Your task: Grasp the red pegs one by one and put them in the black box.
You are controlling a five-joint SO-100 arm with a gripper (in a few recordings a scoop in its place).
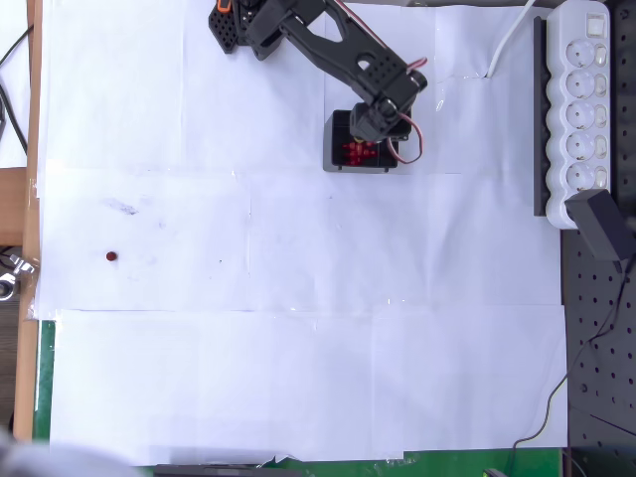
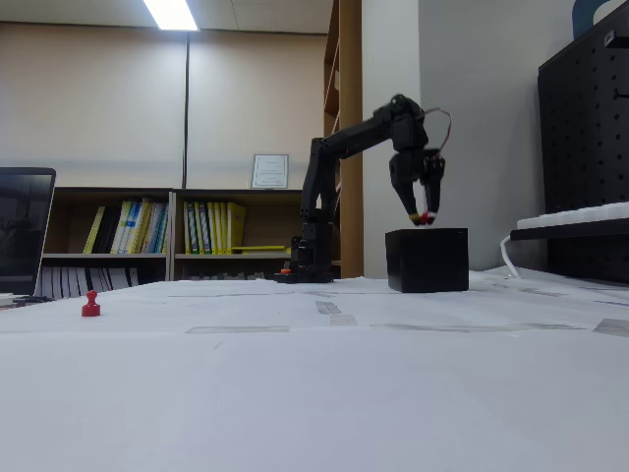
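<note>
The black box (image 1: 333, 151) stands at the back middle of the white paper, with several red pegs (image 1: 355, 152) lying inside it. In the fixed view my gripper (image 2: 424, 218) points straight down just above the box's (image 2: 427, 261) open top, shut on a red peg at its tips. From overhead the gripper (image 1: 371, 131) covers part of the box's far side. One more red peg (image 1: 111, 256) stands alone at the left of the paper, upright in the fixed view (image 2: 90, 305), far from the gripper.
A white power strip (image 1: 581, 99) runs along the right edge beside a black pegboard (image 1: 596, 328), with its cable close to the box. The arm's base (image 1: 238, 25) sits at the back. A laptop (image 2: 25, 231) stands at the fixed view's left edge.
</note>
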